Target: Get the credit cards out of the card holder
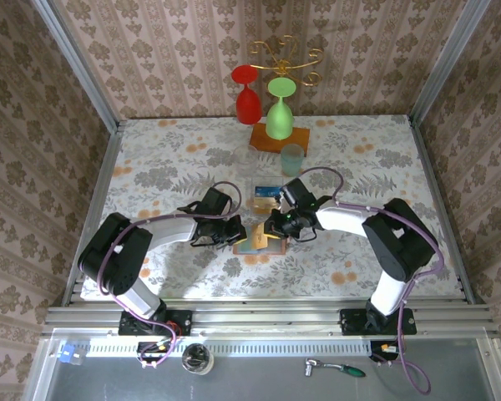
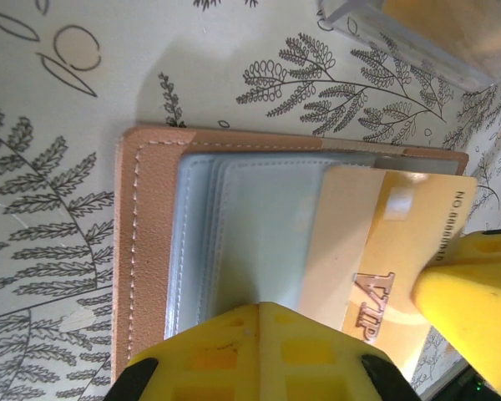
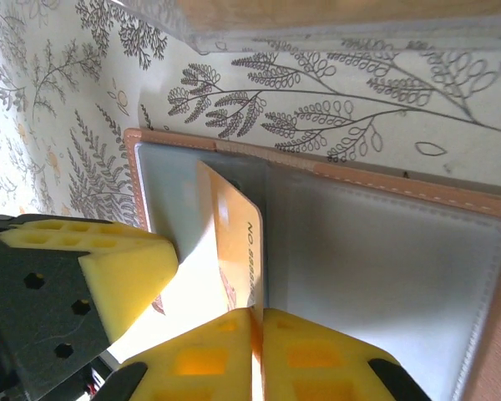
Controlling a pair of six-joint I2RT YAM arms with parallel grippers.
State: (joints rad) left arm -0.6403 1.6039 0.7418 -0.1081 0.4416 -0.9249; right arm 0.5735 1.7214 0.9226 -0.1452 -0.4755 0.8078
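The card holder lies open on the flowered table, tan leather rim round grey-blue pockets; from above it sits between both arms. My left gripper is shut, its tips pressed onto the holder's grey-blue pocket panel. An orange credit card with "VIP" lettering sticks partway out of a pocket, tilted up on edge. My right gripper is shut on that card's edge, over the holder's other panel. In the top view the left gripper and right gripper are a little apart over the holder.
A clear plastic tray holding a teal card stands just behind the holder, its edge close in both wrist views. Farther back are a pale green cup, a wooden block and red and green glasses on a gold stand.
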